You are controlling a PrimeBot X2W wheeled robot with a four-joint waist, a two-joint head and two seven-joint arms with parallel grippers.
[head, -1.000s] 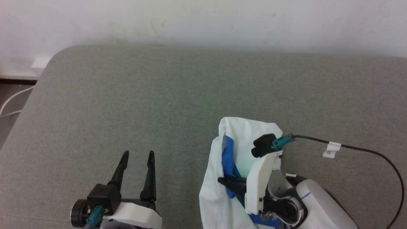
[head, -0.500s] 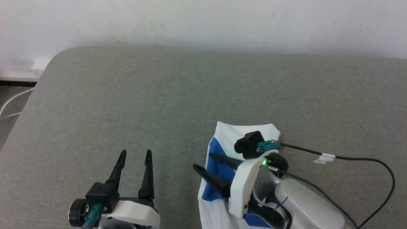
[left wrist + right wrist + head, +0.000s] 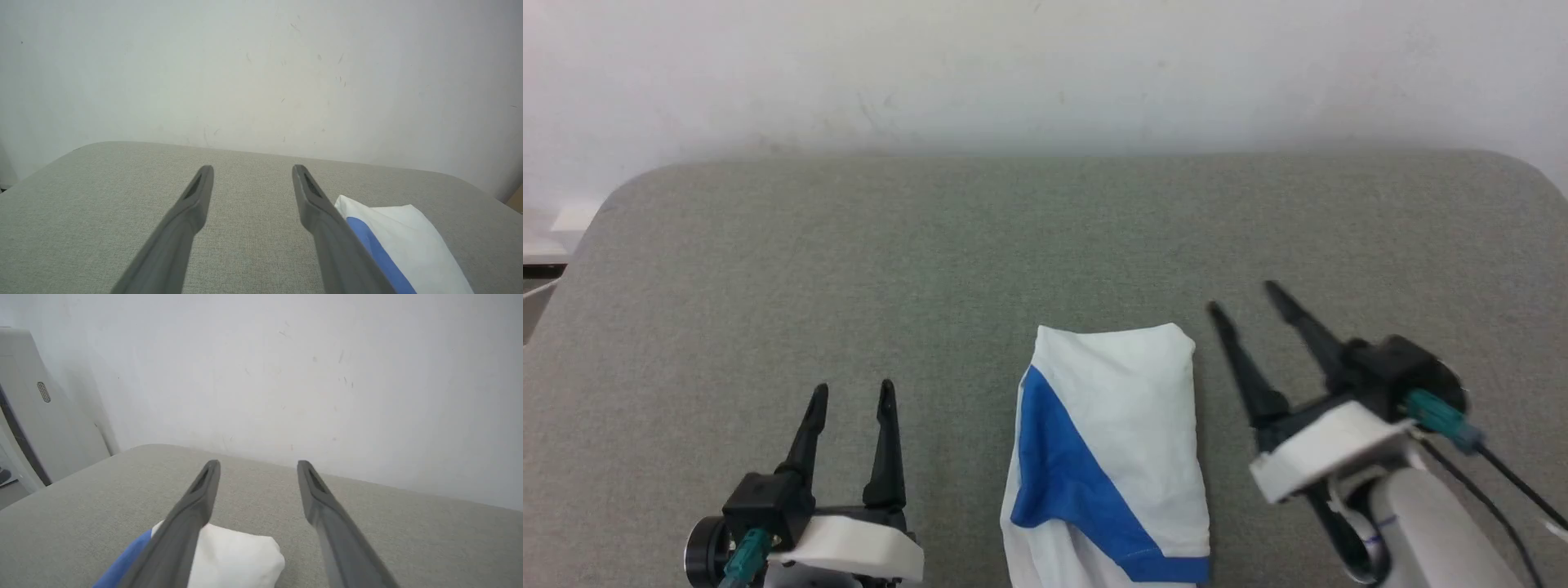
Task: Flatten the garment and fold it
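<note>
Right tool [image 3: 1243, 296] just right of garment [image 3: 1131, 392]

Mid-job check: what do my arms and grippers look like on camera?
The left gripper and right gripper each have two long, dark, tapering fingers on a white bracket, with a black camera block carrying a teal connector. A black cable trails from the right one, whose forearm is pale with a thin blue mark.
</note>
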